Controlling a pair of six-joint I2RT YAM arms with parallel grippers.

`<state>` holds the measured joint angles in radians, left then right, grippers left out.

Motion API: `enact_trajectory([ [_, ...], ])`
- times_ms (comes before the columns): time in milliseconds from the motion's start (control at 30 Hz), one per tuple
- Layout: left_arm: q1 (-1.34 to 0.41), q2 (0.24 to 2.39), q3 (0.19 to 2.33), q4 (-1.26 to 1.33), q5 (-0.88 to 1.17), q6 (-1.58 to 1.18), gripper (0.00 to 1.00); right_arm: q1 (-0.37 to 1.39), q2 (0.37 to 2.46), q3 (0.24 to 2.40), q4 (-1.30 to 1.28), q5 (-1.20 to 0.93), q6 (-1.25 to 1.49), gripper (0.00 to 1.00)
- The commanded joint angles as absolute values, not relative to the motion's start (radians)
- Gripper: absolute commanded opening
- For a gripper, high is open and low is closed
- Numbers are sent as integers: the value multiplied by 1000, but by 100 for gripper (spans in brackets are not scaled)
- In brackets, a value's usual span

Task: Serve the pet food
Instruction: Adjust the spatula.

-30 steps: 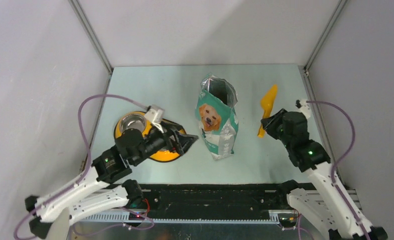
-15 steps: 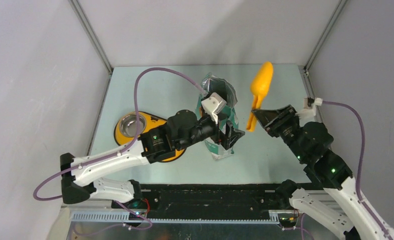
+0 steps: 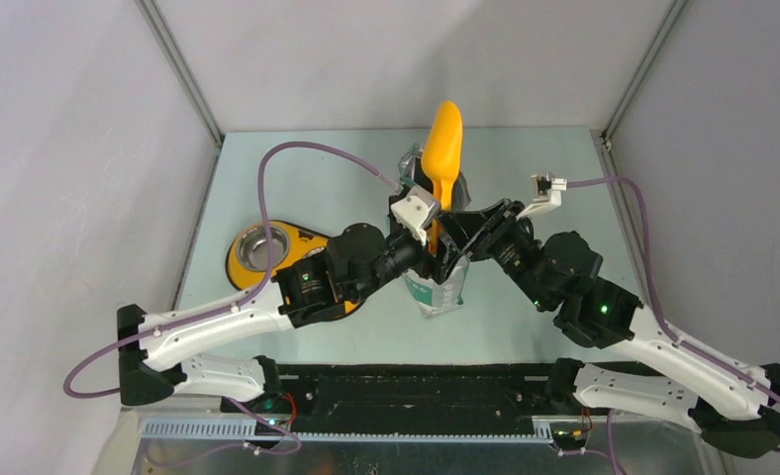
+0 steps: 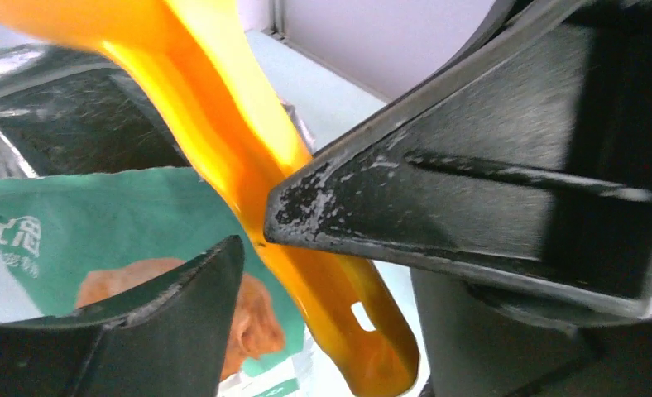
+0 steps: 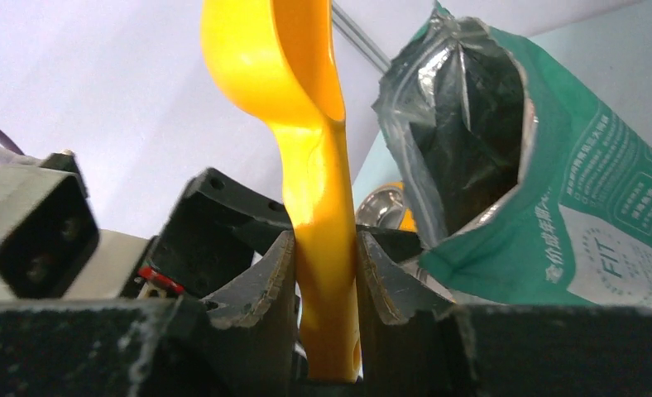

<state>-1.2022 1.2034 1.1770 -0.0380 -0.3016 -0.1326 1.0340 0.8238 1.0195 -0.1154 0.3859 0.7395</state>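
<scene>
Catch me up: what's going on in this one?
The right claw grips the orange scoop by its handle, bowl end up, near the open dog-food bag. The left claw is open, straddling that handle. No kibble shows; the steel bowl sits apart on the left.

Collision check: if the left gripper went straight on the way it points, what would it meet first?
Probably the orange scoop, whose handle, held by the right gripper, crosses right before the left gripper; depth is uncertain.
</scene>
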Motion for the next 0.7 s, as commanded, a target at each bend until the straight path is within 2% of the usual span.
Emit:
enact_trajectory([
  [0, -1206, 1207, 1212, -44, -417, -132, 63, 1143, 830, 1060, 58, 595, 628, 0],
  [33, -1206, 1205, 1211, -50, -430, -134, 54, 1153, 828, 1059, 62, 610, 614, 0],
  [100, -1206, 1196, 1202, -54, -438, -139, 16, 1166, 824, 1059, 57, 630, 610, 0],
  [167, -1206, 1179, 1188, -50, -438, -143, 2, 1167, 818, 1059, 33, 636, 617, 0],
  [200, -1206, 1163, 1172, -47, -437, -145, 1, 1168, 811, 1060, 14, 633, 617, 0],
  [267, -1206, 1130, 1149, -42, -426, -157, 0, 1163, 797, 1059, -40, 605, 605, 9],
  [300, -1205, 1117, 1143, -45, -399, -164, 0, 1156, 791, 1059, -51, 590, 571, 22],
  [333, -1205, 1090, 1132, -47, -384, -183, 0, 1152, 778, 1059, -75, 546, 546, 29],
  [367, -1204, 1077, 1127, -58, -349, -194, 0, 1139, 770, 1059, -104, 489, 484, 47],
  [400, -1202, 1049, 1119, -66, -314, -214, 0, 1131, 752, 1060, -121, 450, 408, 53],
  [433, -1199, 1037, 1115, -84, -299, -224, 0, 1112, 739, 1060, -160, 390, 378, 65],
  [500, -1187, 998, 1101, -109, -240, -263, 0, 1080, 697, 1059, -203, 294, 310, 78],
  [667, -1131, 913, 1080, -223, -56, -391, 0, 956, 596, 1060, -224, 57, 100, 97],
])
